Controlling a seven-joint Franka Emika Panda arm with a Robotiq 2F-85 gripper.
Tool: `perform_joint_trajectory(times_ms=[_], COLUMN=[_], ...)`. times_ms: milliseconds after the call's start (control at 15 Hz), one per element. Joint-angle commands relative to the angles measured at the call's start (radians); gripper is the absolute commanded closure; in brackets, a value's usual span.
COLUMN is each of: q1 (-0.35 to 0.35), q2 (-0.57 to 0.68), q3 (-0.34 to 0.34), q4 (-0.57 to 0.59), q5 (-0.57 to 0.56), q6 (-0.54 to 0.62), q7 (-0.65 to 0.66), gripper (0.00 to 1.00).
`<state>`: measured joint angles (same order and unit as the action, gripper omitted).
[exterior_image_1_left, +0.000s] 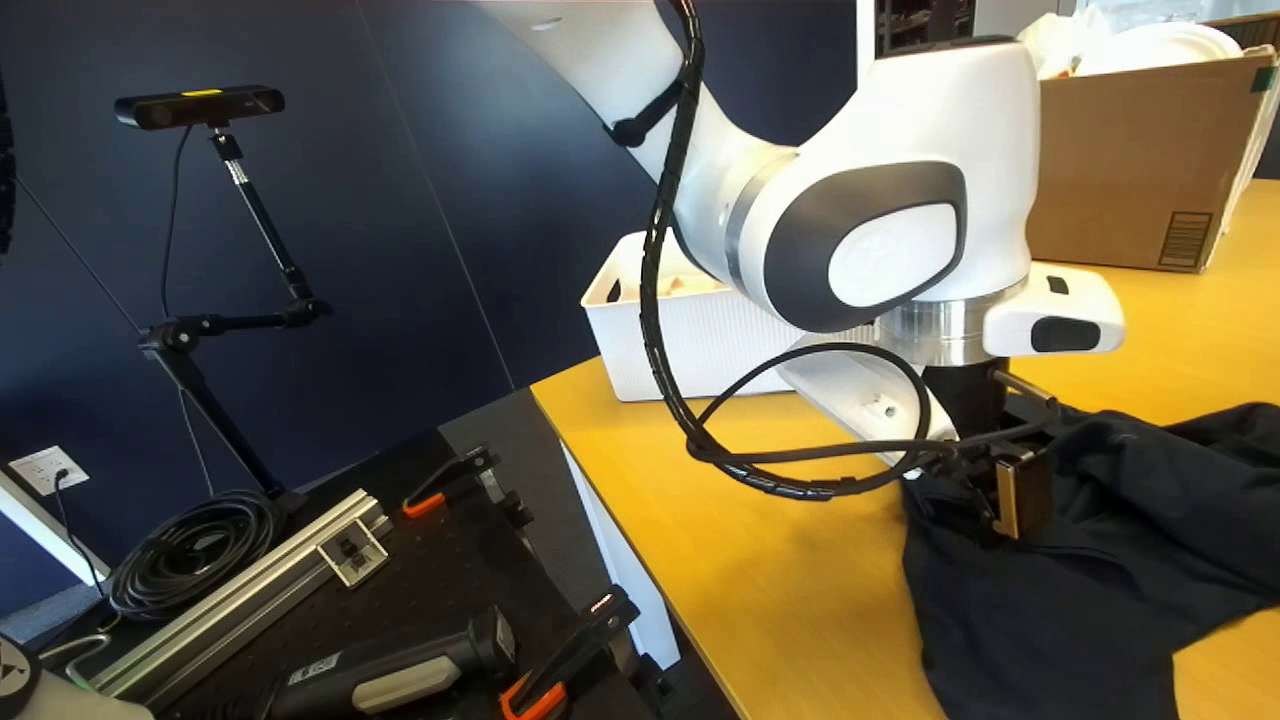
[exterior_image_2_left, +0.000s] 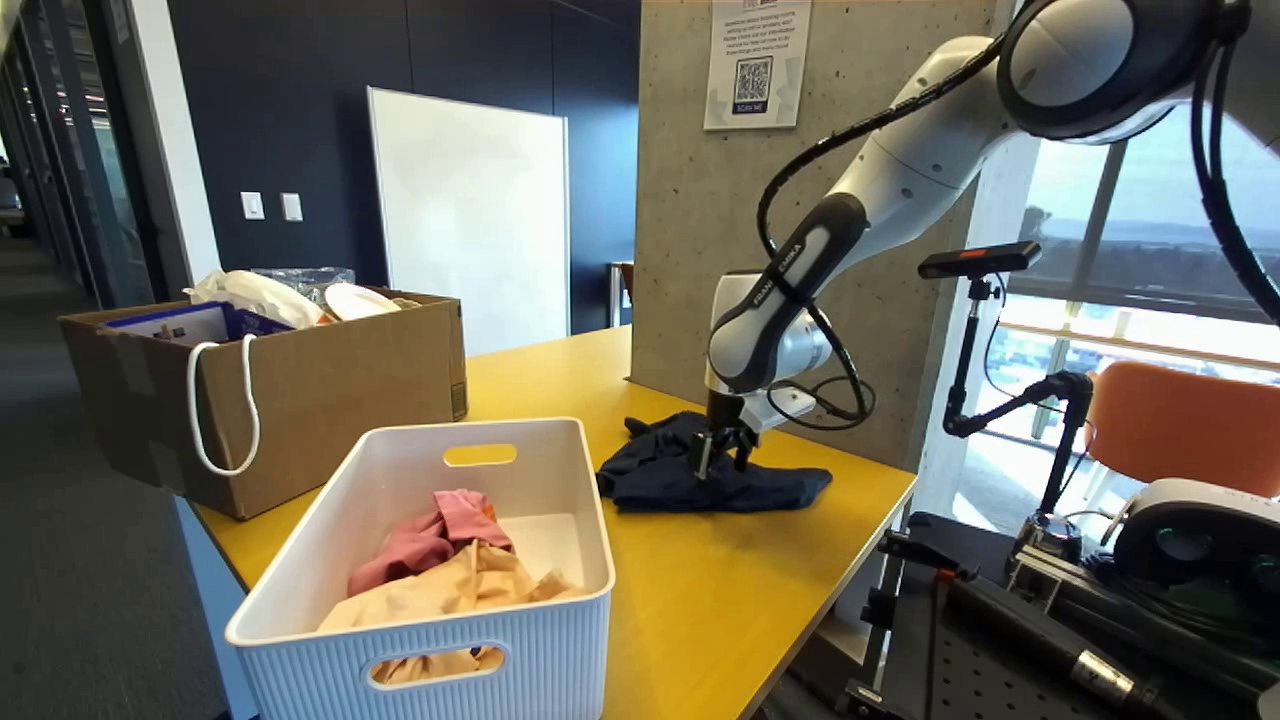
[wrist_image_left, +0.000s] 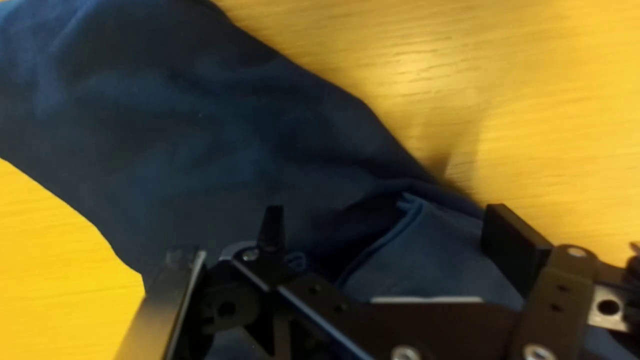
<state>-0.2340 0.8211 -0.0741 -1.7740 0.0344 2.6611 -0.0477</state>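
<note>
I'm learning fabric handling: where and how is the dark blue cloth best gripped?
Probably by the edge between the open jaws of the gripper, coming from above: the dark blue cloth lies on the table, and a dark gap beside that edge suggests a loose layer.

A dark navy cloth (exterior_image_1_left: 1090, 590) lies rumpled and partly folded on the yellow table (exterior_image_1_left: 820, 590).

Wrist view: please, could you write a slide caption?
Open Robotiq gripper at a creased navy garment on a yellow table.

The yellow table (exterior_image_2_left: 700, 580) carries dark cloth (exterior_image_2_left: 725, 491), a bin (exterior_image_2_left: 545, 660) and a box (exterior_image_2_left: 335, 400).
</note>
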Motion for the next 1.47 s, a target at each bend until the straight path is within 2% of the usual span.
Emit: perform_joint_trajectory(times_ms=[0,133,333,400,467,533,600,667,733,800,867,933,1267,1400], q1=[-0.009,-0.009,-0.011,-0.008,-0.005,-0.004,-0.003,-0.003,-0.005,-0.007,-0.009,-0.013,-0.024,-0.028], q2=[-0.001,0.003,0.009,0.008,0.007,0.004,0.004,0.004,0.004,0.005,0.003,0.001,-0.008,-0.032], q3=[0.022,0.029,0.041,0.044,0.047,0.051,0.054,0.056,0.06,0.063,0.066,0.069,0.068,0.066], q4=[0.005,0.007,0.012,0.011,0.008,0.005,0.004,0.003,0.001,0.0,-0.005,-0.013,-0.056,-0.093], q5=[0.036,0.041,0.047,0.049,0.051,0.054,0.057,0.058,0.06,0.063,0.065,0.068,0.083,0.085], q6=[0.052,0.067,0.068,0.063,0.067,0.069,0.07,0.071,0.073,0.073,0.075,0.078,0.085,0.092], q7=[0.005,0.006,0.003,0.004,0.004,0.004,0.004,0.004,0.001,0.0,-0.002,-0.005,-0.008,-0.009], gripper=[0.0,0.0,0.16,0.05,0.02,0.0,0.07,0.06,0.15,0.31,0.32,0.39,0.79,0.92])
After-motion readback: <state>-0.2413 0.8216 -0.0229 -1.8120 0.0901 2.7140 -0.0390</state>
